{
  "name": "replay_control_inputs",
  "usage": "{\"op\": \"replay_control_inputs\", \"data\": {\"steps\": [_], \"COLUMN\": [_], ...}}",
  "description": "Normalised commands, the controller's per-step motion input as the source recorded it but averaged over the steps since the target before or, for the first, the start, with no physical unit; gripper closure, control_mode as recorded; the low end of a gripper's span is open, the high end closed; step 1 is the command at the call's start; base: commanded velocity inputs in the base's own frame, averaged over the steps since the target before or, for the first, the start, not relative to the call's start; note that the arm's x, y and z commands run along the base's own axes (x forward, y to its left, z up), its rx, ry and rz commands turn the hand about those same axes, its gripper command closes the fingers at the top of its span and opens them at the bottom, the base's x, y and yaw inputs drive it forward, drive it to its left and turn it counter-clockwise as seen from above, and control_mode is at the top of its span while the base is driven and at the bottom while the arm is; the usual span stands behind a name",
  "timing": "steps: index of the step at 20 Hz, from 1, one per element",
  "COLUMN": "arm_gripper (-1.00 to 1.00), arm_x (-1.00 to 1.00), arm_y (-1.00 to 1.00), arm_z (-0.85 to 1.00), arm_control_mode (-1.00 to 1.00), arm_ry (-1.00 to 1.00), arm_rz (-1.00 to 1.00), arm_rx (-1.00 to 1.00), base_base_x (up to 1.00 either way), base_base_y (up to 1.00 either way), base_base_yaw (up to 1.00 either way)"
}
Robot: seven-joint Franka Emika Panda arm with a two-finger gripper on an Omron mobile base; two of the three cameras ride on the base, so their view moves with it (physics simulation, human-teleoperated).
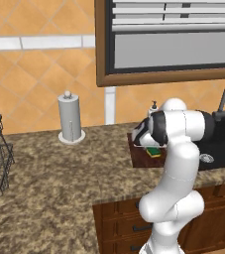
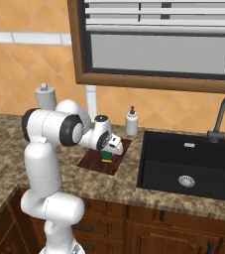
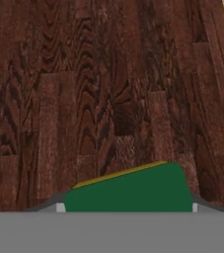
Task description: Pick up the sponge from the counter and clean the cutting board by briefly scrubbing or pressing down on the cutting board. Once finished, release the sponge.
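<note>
Sponge pressed on the cutting board

The gripper pinched the sponge against the cutting board beside the sink. A loosening pinch could probably drop it askew, or the fingers might drag it off on lifting.
</note>
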Motion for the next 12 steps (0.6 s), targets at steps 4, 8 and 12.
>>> {"op": "replay_control_inputs", "data": {"steps": [4, 8, 12], "arm_gripper": [1.0, 1.0, 1.0], "arm_x": [0.02, 0.06, 0.03], "arm_y": [0.09, 0.29, 0.4], "arm_z": [-0.16, 0.0, 0.0], "arm_control_mode": [-1.0, -1.0, -1.0], "arm_ry": [-0.01, 0.0, 0.0], "arm_rz": [-0.02, 0.0, 0.0], "arm_rx": [0.0, 0.0, 0.0], "base_base_x": [0.0, 0.0, 0.0], "base_base_y": [0.0, 0.0, 0.0], "base_base_yaw": [0.0, 0.0, 0.0]}}
